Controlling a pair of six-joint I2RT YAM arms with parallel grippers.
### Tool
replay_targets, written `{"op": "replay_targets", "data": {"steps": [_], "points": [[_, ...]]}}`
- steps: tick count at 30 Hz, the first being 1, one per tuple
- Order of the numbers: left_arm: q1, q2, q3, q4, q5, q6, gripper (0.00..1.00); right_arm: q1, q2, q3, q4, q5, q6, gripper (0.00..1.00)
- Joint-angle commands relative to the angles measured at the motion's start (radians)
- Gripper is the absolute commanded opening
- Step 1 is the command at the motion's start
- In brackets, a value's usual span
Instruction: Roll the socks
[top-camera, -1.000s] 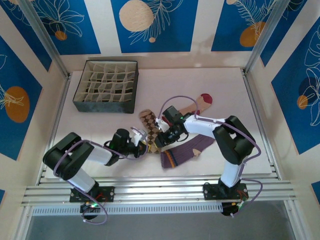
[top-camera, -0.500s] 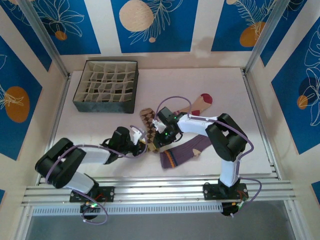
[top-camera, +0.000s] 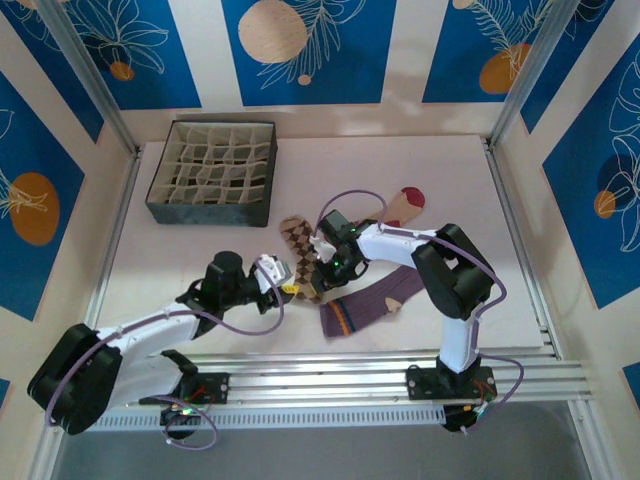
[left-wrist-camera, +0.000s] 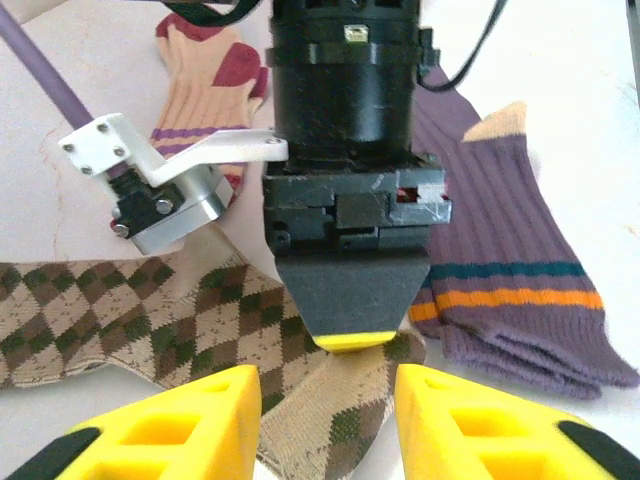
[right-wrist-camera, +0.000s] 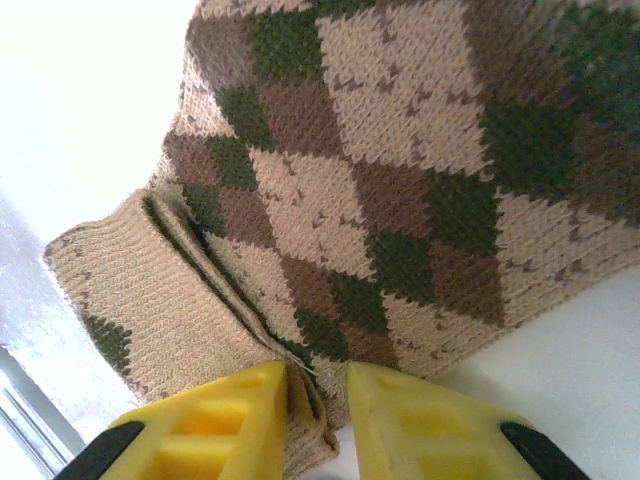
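Lying mid-table (top-camera: 160, 250), the brown checkered sock (top-camera: 294, 236) is partly covered by both wrists. The right gripper (right-wrist-camera: 318, 385) pinches a fold at its plain edge. The left gripper (left-wrist-camera: 328, 400) stands apart around its end, unclamped. The purple sock (top-camera: 365, 300) lies just beside it. The cream sock (top-camera: 400, 205) is half hidden behind the right arm. All three lie outside the divided box (top-camera: 210, 211).

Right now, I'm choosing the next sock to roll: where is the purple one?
In the top view, the purple sock lies right of centre near the front edge of the table, right of the checkered sock.
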Motion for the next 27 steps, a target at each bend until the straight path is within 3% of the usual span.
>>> {"op": "replay_targets", "data": {"steps": [1,9,16,27], "points": [[-0.019,0.041,0.013,-0.005,0.048,0.116,0.39,-0.015,0.043,-0.014,-0.103,0.042,-0.015,0.24],[-0.088,0.107,0.039,0.024,-0.017,0.292,0.35,-0.055,0.024,-0.008,-0.159,0.007,-0.029,0.24],[-0.135,0.212,0.120,-0.061,-0.042,0.417,0.35,-0.072,0.032,0.012,-0.186,0.001,-0.045,0.24],[-0.148,0.349,0.132,0.029,-0.080,0.458,0.43,-0.082,0.067,0.046,-0.209,-0.028,-0.074,0.24]]}}
